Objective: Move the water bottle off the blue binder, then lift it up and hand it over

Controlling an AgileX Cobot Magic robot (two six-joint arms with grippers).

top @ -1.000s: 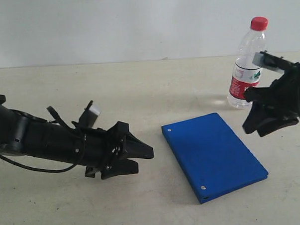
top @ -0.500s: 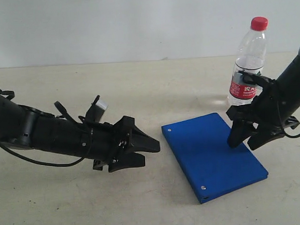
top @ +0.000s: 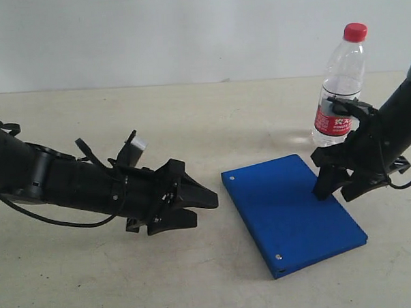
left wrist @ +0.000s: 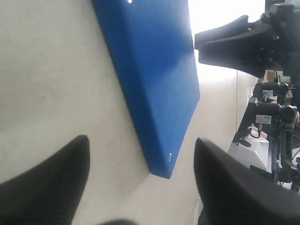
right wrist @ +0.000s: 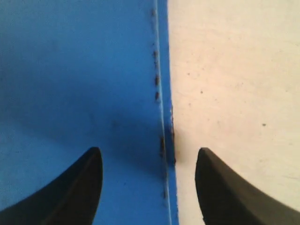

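The water bottle (top: 339, 87), clear with a red cap and a red-and-white label, stands upright on the table just behind the blue binder's far right corner. The blue binder (top: 290, 212) lies flat on the table. My right gripper (top: 335, 194) is open and points down at the binder's right edge; in the right wrist view that edge (right wrist: 161, 117) runs between the open jaws of the right gripper (right wrist: 147, 157). My left gripper (top: 206, 210) is open, low over the table just left of the binder, whose near corner (left wrist: 161, 164) lies ahead of the gripper (left wrist: 140, 145). Neither wrist view shows the bottle.
The beige table (top: 191, 127) ends at a pale wall (top: 186, 32) behind. The left wrist view also catches the right gripper (left wrist: 234, 42) above the binder's far side, with equipment beyond the table edge (left wrist: 276, 117).
Over the last second my right gripper came down from beside the bottle to the binder's right edge. The left arm slid a little toward the binder. The bottle stayed put.
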